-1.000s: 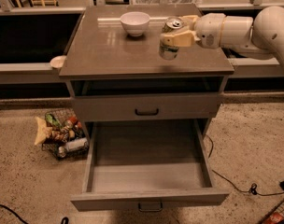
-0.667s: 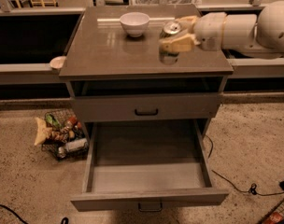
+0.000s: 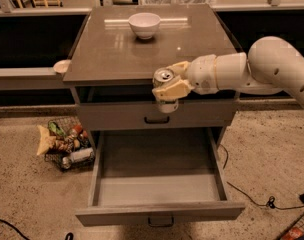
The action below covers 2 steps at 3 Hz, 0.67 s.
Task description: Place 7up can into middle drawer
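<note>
My gripper [image 3: 168,86] is shut on the 7up can [image 3: 164,91], a pale can with a silver top. It holds the can upright in the air just in front of the cabinet top's front edge, at about the height of the cabinet top. The tan fingers [image 3: 172,90] wrap the can's middle and hide much of its side. The middle drawer [image 3: 159,213] is pulled fully open below, a wide shallow grey box with nothing in it. The can hangs above the drawer's back part. My white arm reaches in from the right.
A white bowl [image 3: 144,25] stands at the back of the cabinet top [image 3: 112,54]. A wire basket of snacks [image 3: 67,144] sits on the floor left of the drawer. Cables [image 3: 257,199] lie on the floor at the right. A small plate [image 3: 61,66] sits at the cabinet's left edge.
My gripper has carried the can from above the cabinet top's right side forward, past its front edge and lower.
</note>
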Available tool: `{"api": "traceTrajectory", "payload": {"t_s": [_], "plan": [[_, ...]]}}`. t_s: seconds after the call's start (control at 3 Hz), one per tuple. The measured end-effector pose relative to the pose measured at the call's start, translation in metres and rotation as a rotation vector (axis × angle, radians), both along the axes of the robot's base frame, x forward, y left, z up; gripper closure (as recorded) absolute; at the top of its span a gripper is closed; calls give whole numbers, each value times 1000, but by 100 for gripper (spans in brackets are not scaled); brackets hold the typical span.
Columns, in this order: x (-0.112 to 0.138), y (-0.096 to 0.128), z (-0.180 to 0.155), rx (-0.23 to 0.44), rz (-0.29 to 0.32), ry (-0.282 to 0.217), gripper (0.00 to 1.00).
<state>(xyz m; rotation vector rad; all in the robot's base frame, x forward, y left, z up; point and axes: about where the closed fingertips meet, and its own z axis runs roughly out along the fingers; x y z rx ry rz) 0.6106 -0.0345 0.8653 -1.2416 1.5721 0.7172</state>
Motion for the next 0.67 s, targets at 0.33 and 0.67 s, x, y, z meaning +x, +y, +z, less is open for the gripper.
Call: {"api": "traceTrajectory", "payload": {"t_s": [0.33, 0.67], "plan": [[-6, 7, -12, -4, 13, 28, 100], [-6, 7, -11, -4, 13, 26, 100]]}}
